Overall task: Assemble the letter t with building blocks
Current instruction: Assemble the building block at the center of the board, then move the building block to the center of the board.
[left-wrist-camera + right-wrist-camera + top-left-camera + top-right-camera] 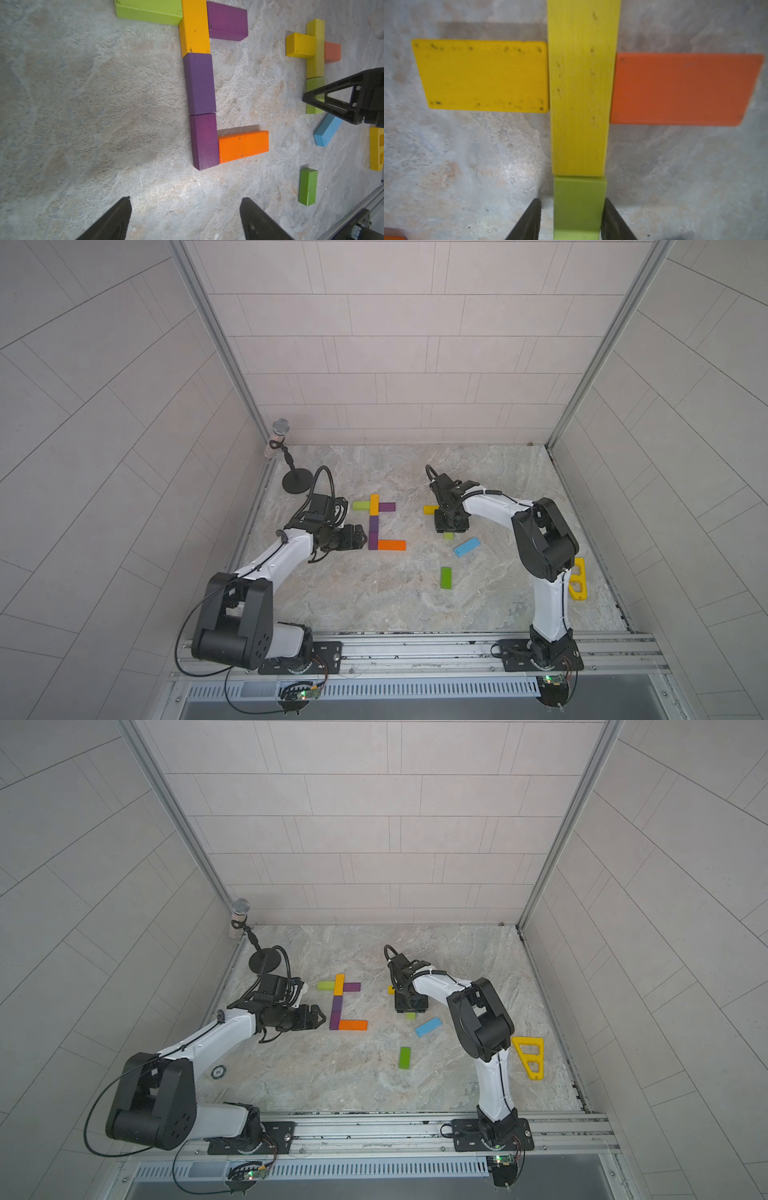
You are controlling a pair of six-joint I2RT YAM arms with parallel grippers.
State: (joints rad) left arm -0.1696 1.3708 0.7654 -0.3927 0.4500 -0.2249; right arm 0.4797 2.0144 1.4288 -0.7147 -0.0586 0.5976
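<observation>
Pale tiled walls; marbled stone tabletop; aluminium corner posts; microphone stand.

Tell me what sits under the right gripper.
A lime block lies between the fingers of the right gripper, butting a yellow-green block flanked by a yellow block and an orange block. In both top views the gripper covers most of them.

Soft, even light from overhead fills both top views, with faint shadows on the table and the tiled walls bowing slightly toward the edges. In the left wrist view the orange block throws a crisp shadow. The right wrist view is blurred — seemingly too close for focus.
</observation>
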